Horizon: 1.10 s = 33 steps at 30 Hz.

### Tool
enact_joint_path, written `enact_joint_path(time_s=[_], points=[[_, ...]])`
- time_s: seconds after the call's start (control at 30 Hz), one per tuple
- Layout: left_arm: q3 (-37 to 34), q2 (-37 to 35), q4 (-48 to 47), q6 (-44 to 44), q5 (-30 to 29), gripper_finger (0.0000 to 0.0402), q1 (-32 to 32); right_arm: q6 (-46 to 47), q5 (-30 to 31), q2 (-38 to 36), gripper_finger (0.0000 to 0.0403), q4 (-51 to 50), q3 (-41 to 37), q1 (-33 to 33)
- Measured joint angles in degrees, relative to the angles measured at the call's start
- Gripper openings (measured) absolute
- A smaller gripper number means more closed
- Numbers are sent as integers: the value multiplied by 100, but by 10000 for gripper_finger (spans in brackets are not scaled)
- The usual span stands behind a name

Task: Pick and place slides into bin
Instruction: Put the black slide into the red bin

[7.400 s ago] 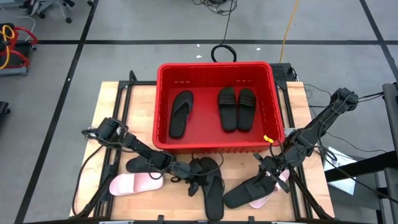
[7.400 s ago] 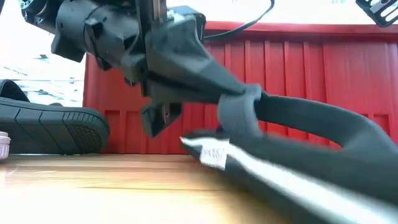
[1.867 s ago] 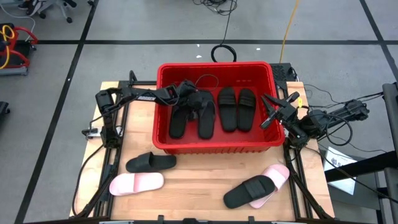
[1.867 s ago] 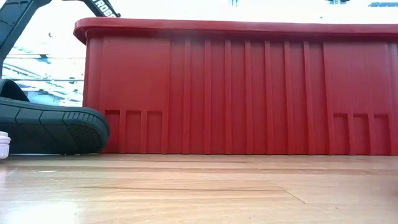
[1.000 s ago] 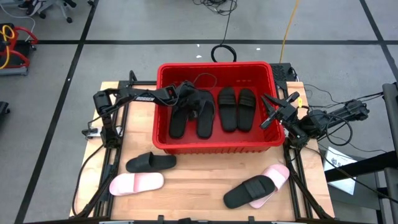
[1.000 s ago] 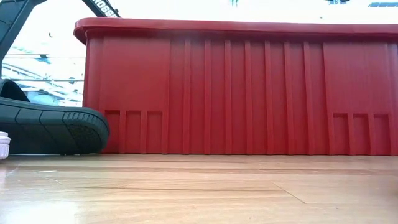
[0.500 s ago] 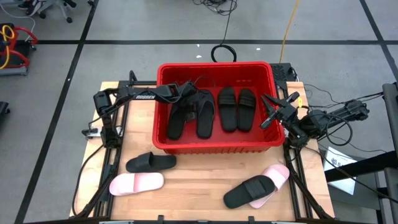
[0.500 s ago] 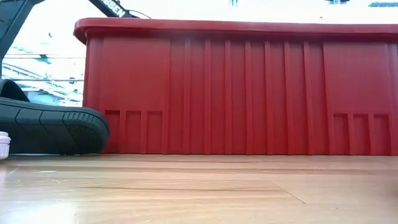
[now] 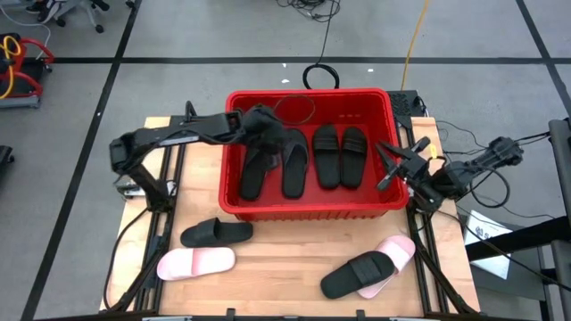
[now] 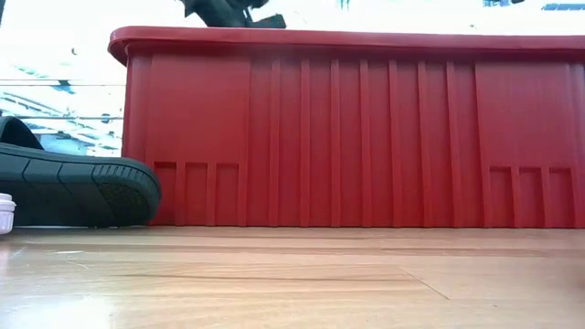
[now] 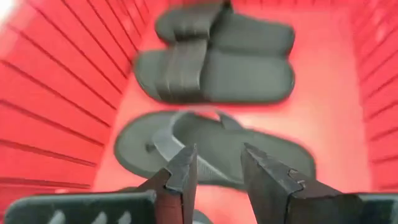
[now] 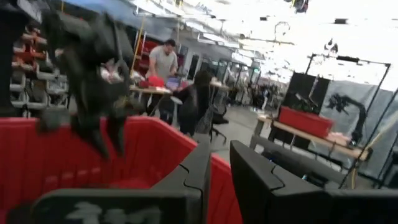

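Note:
The red bin stands at the table's far middle. In it lie two black thong slides and two black wide-strap slides, soles down on its floor. My left gripper hangs open and empty over the bin's far left part; its wrist view looks down on a thong slide. My right gripper waits by the bin's right wall, its fingers a little apart and empty. A black slide, a pink slide, and a black slide lying on a pink one are on the table.
The bin's near wall fills the low view, with the black slide at its left. Bare wooden table top lies between the two groups of slides. Cables and a floor show beyond the table; people show far off in the room.
My left gripper has risen from inside the bin's far left part to above its rim, and now shows over the rim in the low view. The slides in the bin lie as before.

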Motion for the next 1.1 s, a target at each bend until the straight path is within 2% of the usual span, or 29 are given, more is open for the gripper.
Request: enact_joint_path(time_s=[0.07,0.2,0.4,0.57,0.73,0.93,1.1], points=[[0,-321,-111,-194,-151,120,-158,87,253,16,50,-14,0,315],[0,-864,-393,-522,-543,120,-530,556,308,46,50,-21,0,908],[0,-1501,-912,-1097,-1097,120,-1181,1901,148,145,50,-678,0,1920],[0,-1760,-1058,-1594,-1354,120,-1783,2931,-1032,225,50,-1261,0,2806],[-7,-1822,-1005,-1770,-1599,120,-2308,3751,-1752,272,50,-1581,0,3578],[-2,-1823,-838,-2867,-2014,120,-2969,5603,-2406,293,33,-2017,0,4358],[-2,-1830,-619,-3342,-2574,120,-3531,7124,-3208,534,3,-2622,0,4652]])
